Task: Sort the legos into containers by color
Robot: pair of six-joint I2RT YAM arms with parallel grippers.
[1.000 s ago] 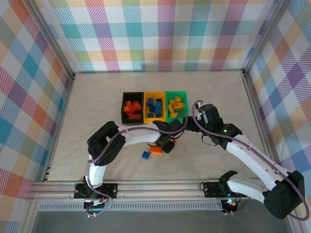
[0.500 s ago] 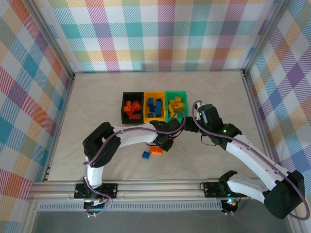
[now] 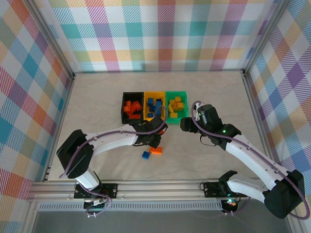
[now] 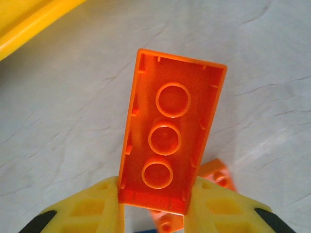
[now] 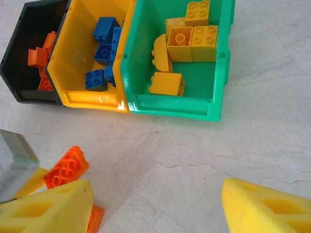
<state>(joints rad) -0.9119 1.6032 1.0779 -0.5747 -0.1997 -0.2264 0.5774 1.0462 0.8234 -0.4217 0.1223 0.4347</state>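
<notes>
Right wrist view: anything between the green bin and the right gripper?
No: bare table between the green bin and the open right gripper, as the right wrist view shows.

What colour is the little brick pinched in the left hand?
Orange. The brick shows best in the left wrist view, its hollow underside up, held by the left hand.

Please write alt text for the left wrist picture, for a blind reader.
The left gripper is shut on an orange lego, hollow underside facing the camera, above the pale table. An edge of the yellow bin is at top left.
</notes>
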